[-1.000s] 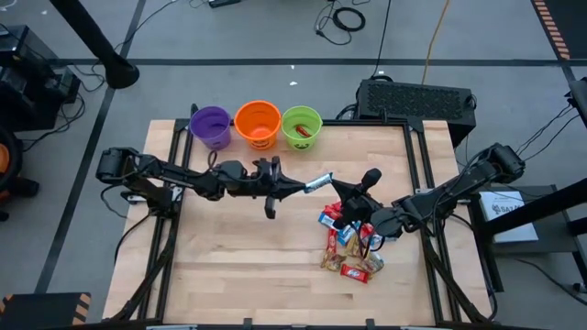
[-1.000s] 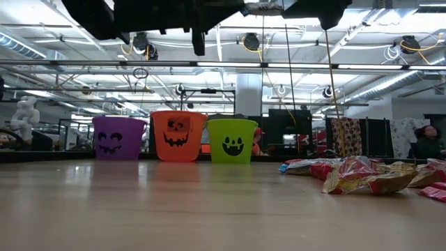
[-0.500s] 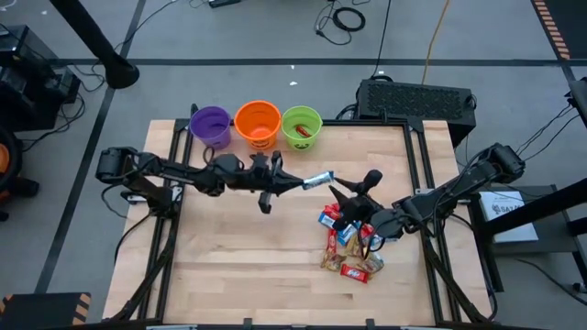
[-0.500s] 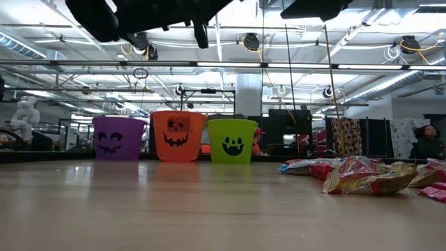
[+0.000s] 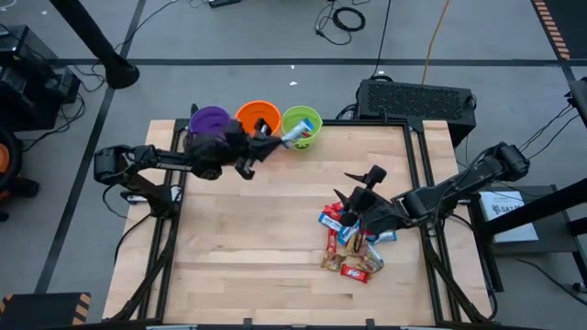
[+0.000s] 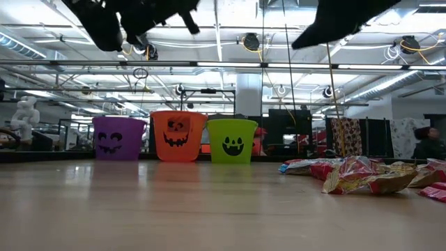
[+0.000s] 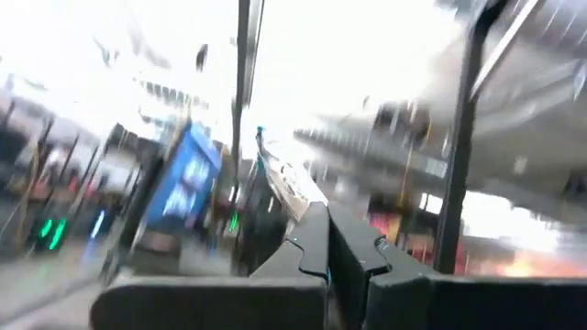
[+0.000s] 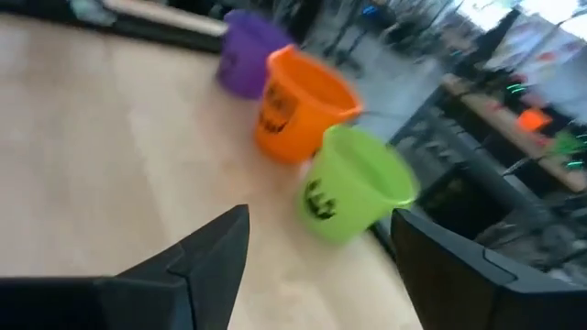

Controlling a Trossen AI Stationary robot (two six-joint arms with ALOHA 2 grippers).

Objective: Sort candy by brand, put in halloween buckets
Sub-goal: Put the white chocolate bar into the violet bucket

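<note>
The left pincer grips a light, slippery candy bar by one end — over the green bucket. The right pincer hovers wide open above the candy pile on the tabletop.

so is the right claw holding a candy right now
No, in the right wrist view the right claw is open and empty, with the purple, orange and green buckets showing beyond its fingers.

Left arm: black, slim jointed links, bulky wrist.
Right arm: black, same build.
End effector fingers: dark, flat, angular.
</note>
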